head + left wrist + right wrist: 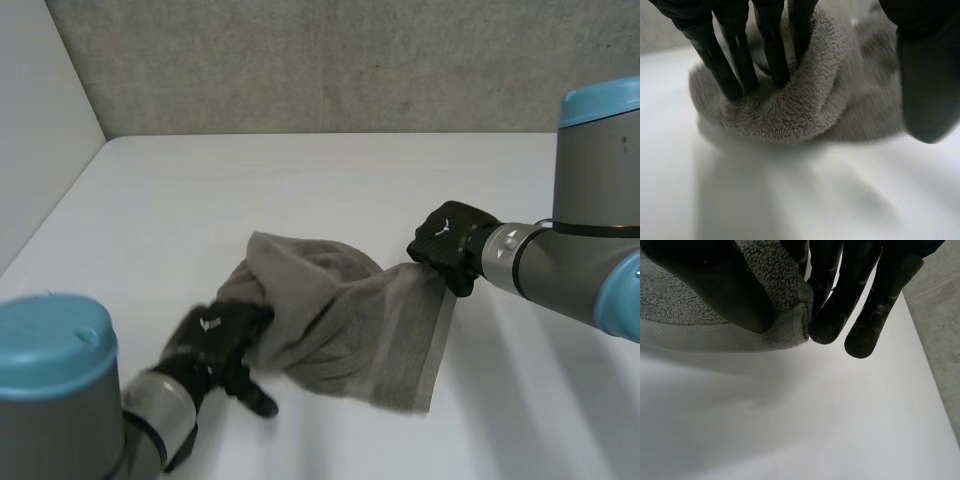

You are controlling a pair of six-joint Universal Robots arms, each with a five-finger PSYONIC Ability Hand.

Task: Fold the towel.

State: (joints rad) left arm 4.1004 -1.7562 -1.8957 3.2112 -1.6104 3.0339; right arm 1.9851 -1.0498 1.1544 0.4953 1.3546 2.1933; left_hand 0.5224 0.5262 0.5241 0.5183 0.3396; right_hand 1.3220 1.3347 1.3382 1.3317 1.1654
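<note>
Head view: even, diffuse overhead light is recorded. The white table [300,190] is brightly lit, and no hard glare is seen. A faint, soft-edged shadow is thrown by the towel [340,320] toward 5 o'clock. Right wrist view: a broad grey shadow is cast on the table under the towel's hem, and a dull sheen is noted on the right hand [840,290]. Left wrist view: the left hand [735,55] is rendered near-black.
</note>
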